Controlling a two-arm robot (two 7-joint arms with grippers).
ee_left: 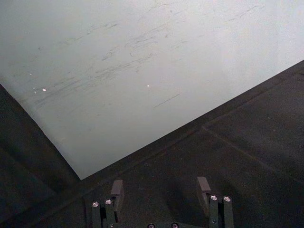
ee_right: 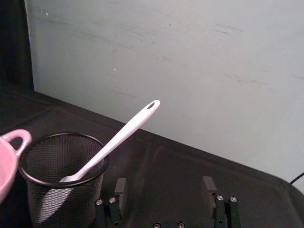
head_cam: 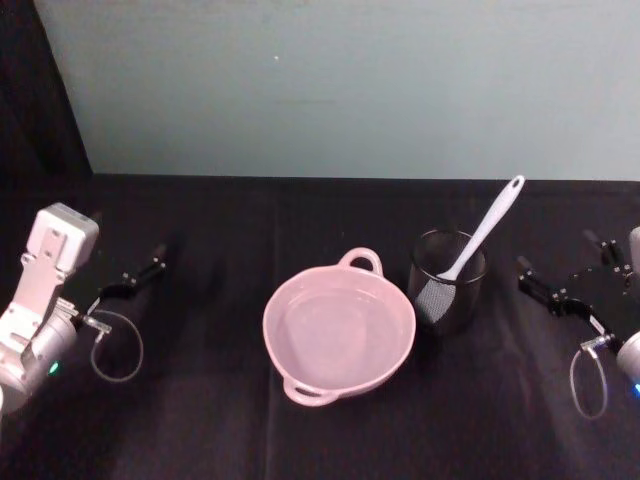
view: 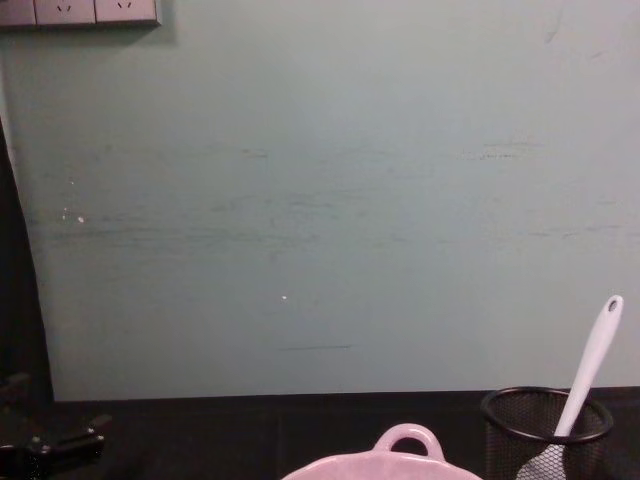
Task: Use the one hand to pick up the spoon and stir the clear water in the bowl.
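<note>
The right gripper [head_cam: 557,262], at the head view's right edge, is spread wide and empty, the spoon [head_cam: 485,232] leans in the mesh cup [head_cam: 447,295] right of the central pink bowl [head_cam: 290,290], and the left gripper [head_cam: 135,275] sits open, empty, far left

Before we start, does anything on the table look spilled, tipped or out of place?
Nothing stands out: bowl upright, spoon leaning in the mesh cup, no visible spill; left pincer and right pincer open at the sides.
</note>
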